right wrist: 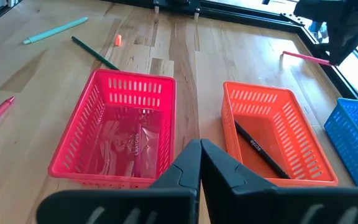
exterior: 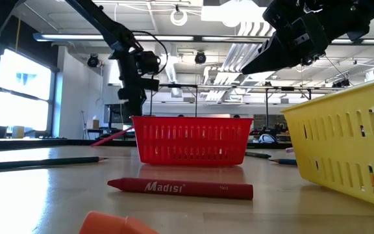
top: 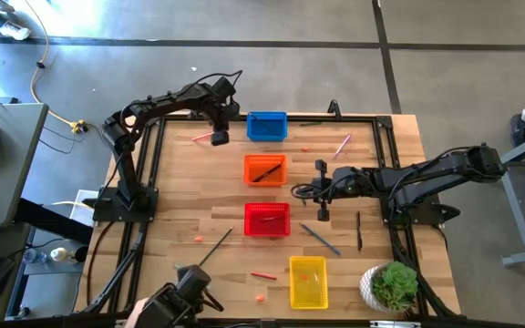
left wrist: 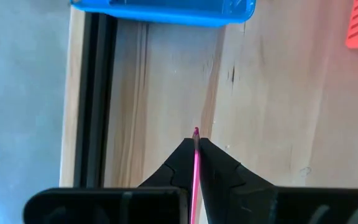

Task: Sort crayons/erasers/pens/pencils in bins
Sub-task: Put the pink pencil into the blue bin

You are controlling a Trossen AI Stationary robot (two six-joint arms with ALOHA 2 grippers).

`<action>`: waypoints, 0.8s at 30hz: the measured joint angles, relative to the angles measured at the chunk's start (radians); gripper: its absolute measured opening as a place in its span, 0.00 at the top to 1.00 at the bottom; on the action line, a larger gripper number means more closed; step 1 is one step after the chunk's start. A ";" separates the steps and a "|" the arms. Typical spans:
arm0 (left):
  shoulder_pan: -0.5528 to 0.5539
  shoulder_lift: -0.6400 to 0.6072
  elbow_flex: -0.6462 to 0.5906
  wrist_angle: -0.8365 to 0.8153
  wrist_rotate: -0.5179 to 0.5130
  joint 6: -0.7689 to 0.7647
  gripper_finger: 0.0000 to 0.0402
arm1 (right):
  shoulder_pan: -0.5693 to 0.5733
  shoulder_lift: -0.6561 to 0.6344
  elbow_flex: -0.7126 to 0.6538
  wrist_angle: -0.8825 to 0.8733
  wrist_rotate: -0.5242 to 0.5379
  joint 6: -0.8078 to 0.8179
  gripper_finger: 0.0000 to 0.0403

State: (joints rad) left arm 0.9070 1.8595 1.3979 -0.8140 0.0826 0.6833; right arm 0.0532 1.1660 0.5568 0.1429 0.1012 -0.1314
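Nearest the low camera lay an orange lump (exterior: 119,223), likely an eraser, with a red crayon (exterior: 180,188) just behind it on the wood. Over at the left, the left gripper (top: 218,137) hung above the table just beside the blue bin (top: 266,126), its jaws clamped on a thin pink stick (left wrist: 196,168), pen or pencil I could not tell, which poked out sideways from the fingers. To do this step well, I judged, it should carry the stick fully over whichever bin takes that kind, line it up with the bin's long side, and let go low so it cannot bounce out. Down the middle ran the orange bin (top: 265,169), already holding a dark pen (right wrist: 261,149), then the red bin (top: 267,220), which held something red, and the yellow bin (top: 307,281). Loose sticks and small orange bits were scattered on the boards around them. To the right, the right gripper (top: 322,191) waited with its jaws together near the orange and red bins. A potted plant (top: 394,286) sat at the table's near right corner. Beyond the pale plank table (top: 180,223) was a grey concrete floor and a bright workshop with pipes overhead.
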 joint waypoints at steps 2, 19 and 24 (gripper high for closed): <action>0.000 -0.017 0.000 0.001 0.000 0.000 0.98 | 0.000 0.000 0.000 0.000 0.000 0.000 1.00; 0.016 -0.284 0.001 0.217 0.176 -0.134 0.98 | 0.000 0.000 0.000 0.017 0.000 -0.004 1.00; 0.015 -0.314 0.001 0.395 0.308 -0.287 0.98 | 0.000 0.000 0.000 0.018 0.000 -0.004 1.00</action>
State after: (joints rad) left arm 0.9216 1.5452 1.3991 -0.4193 0.3904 0.3960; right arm 0.0532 1.1656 0.5568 0.1608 0.1009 -0.1352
